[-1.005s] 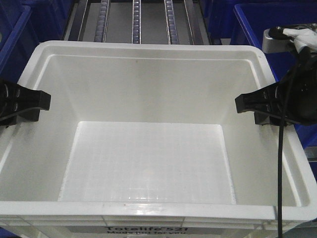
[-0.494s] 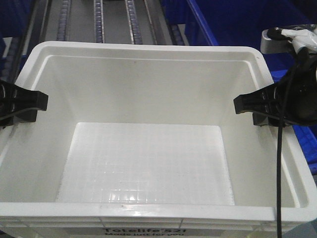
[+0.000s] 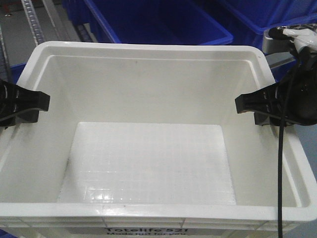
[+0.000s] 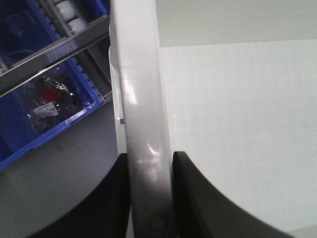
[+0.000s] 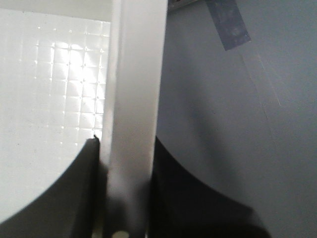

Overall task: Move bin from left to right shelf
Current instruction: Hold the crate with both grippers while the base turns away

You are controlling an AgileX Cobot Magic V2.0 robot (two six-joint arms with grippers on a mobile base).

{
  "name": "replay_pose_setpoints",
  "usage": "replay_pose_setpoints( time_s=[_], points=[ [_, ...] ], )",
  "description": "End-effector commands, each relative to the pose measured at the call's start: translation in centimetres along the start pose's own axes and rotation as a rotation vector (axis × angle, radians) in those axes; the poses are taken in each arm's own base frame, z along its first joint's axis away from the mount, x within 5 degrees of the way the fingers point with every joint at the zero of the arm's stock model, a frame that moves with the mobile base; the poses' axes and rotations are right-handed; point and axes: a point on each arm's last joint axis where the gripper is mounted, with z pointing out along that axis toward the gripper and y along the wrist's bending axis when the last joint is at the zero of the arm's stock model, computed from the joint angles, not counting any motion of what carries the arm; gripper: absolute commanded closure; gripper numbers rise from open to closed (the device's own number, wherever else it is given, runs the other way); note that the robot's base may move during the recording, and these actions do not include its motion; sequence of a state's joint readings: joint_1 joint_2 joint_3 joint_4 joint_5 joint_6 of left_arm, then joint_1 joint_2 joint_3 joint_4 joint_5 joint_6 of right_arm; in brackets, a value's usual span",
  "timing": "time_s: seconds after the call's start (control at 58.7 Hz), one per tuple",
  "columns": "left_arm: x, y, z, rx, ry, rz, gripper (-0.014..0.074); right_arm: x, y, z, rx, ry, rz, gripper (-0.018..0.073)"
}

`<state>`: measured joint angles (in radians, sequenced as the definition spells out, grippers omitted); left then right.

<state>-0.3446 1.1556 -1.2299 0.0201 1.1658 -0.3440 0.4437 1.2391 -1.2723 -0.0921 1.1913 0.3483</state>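
Grips the bin [image 3: 148, 74] with left tool [image 4: 148, 166] and right tool [image 5: 128, 153] clenched; swings from rollers [image 3: 30, 22] to blue bins [image 3: 158, 22], likely mid-transfer.

Left gripper [image 4: 150, 159] and right gripper [image 5: 126, 143] straddle the bin's [image 3: 148, 74] side walls.

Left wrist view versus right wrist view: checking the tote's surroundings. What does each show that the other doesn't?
Only left wrist: a blue plastic bin holding bagged parts and a metal roller rail. Only right wrist: a grey surface with a dark tape strip. Both: the large white rectangular plastic tote, rim clamped between the fingers of the left gripper or right gripper.
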Motion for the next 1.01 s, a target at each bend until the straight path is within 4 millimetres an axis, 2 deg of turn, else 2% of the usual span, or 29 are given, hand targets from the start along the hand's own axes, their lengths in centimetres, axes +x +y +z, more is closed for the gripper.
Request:
replay_pose_setpoints(
  time_s=[0.0,0.988],
  points=[
    [-1.01,-0.32,-1.95,0.038,-0.151,0.029,0.0603,-0.93,-0.21,-2.19,-0.014,-0.145,-0.026,0.0547],
    [-1.01,-0.32,-1.95,0.038,-0.151,0.029,0.0603,-0.93,-0.21,-2.19,-0.014,-0.145,-0.026,0.0547]
  ],
)
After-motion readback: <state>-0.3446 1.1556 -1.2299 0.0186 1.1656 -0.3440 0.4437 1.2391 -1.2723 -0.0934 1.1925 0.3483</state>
